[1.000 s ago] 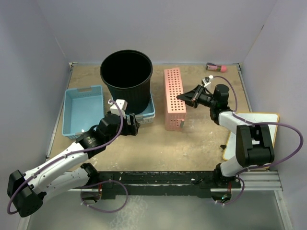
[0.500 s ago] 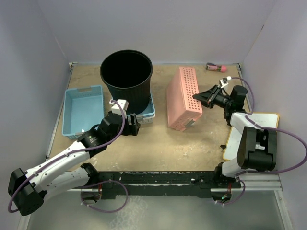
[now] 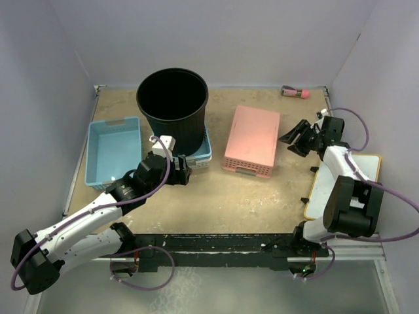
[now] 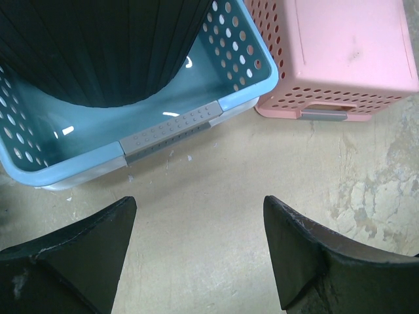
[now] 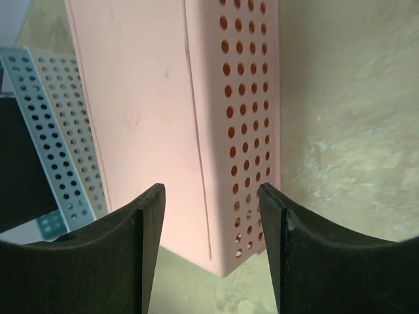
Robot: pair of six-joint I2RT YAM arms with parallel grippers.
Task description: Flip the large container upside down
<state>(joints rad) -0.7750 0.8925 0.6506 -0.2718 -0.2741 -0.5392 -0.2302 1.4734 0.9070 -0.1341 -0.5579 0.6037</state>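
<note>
Near the left edge, a shallow blue basket (image 3: 112,152). Just right of it, toward the far edge and left of the middle, a black bin (image 3: 173,98): upright, mouth up, long axis vertical, base seated inside a pale perforated basket (image 3: 203,157). On the near side of that basket, the left gripper (image 4: 198,204), fingers spread wide with nothing but bare desk between them, held low and aimed at the pale basket's near rim. From those fingers, bin ahead and a little to the left, dark wall rising just beyond the rim. By judgement the idle arm, the other being the one that has tipped the large container over. Right of the middle, the large container, a pink basket (image 3: 252,139) lying bottom up, between the bin and the other arm. Toward the right edge, the right gripper (image 5: 211,193), likewise parted and holding nothing, facing the pink basket's perforated side, close beside it. Flip done.
</note>
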